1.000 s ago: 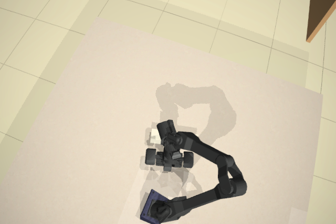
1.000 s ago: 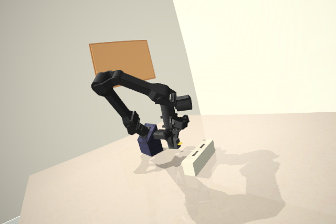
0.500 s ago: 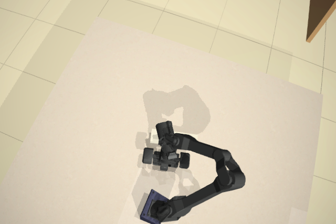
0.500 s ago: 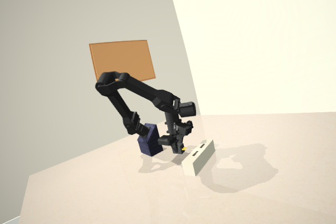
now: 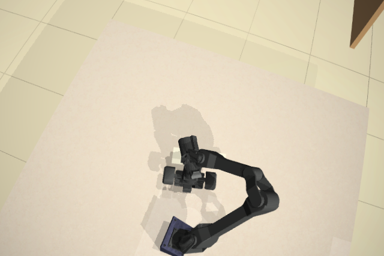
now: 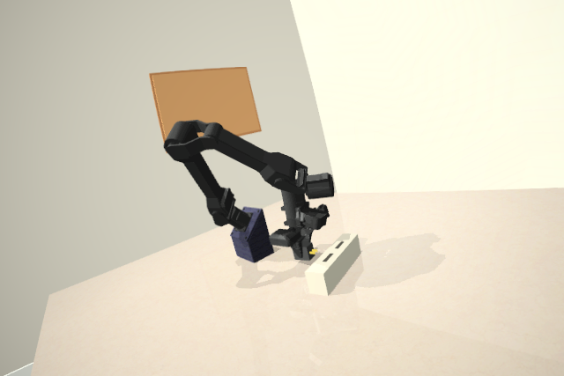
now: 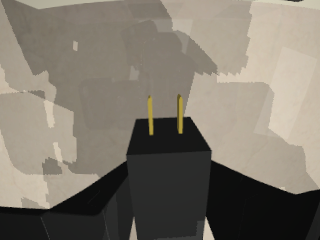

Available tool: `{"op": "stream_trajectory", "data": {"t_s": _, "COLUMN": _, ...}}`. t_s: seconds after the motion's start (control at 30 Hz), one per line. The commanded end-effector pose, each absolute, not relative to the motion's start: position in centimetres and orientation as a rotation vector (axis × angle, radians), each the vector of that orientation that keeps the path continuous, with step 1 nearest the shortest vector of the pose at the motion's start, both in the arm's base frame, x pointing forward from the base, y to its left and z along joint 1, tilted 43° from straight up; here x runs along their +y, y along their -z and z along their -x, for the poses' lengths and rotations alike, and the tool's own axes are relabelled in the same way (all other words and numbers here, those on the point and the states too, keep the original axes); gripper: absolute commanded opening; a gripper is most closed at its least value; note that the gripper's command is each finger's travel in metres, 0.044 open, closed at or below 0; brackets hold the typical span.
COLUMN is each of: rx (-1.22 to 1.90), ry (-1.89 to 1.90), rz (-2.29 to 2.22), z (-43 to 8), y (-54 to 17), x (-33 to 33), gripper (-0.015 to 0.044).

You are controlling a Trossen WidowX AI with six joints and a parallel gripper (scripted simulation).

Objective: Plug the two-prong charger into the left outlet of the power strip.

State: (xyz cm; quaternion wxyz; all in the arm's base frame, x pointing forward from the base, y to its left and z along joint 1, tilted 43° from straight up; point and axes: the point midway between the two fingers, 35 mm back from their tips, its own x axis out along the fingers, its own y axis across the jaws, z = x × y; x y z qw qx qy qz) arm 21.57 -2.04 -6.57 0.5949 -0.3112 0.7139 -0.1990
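Observation:
My gripper [image 5: 187,185] [image 6: 304,252] [image 7: 165,164] is shut on the dark charger [image 7: 167,192], with a finger on each side of its body. The charger's two yellow prongs [image 6: 314,251] [image 7: 180,115] stick out clear of the fingers, pointing sideways towards the strip's side in the exterior view and away from the wrist camera. The cream power strip [image 6: 345,261] [image 5: 176,156] lies beside the gripper with its two dark outlets facing up; the arm hides most of it in the top view. The prongs are outside both outlets. The gripper seems slightly above the table; the exact gap is unclear.
The arm's blue base block [image 5: 167,240] [image 6: 253,244] stands behind the gripper in the exterior view. The arm bends out to the right in the top view. Arm shadows fall across the pale table top [image 5: 123,76] [image 6: 181,317].

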Motion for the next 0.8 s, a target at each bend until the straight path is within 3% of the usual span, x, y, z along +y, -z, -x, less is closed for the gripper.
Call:
{"op": "stream_trajectory", "data": {"t_s": 0.0, "rx": 1.658, "ry": 0.463, "rz": 0.728, "z": -22.2, "y": 6.8, "x": -2.0, "gripper": 0.0}}
{"op": "stream_trajectory", "data": {"t_s": 0.77, "rx": 1.654, "ry": 0.467, "rz": 0.723, "z": -25.0, "y": 7.7, "x": -1.9, "gripper": 0.0}}
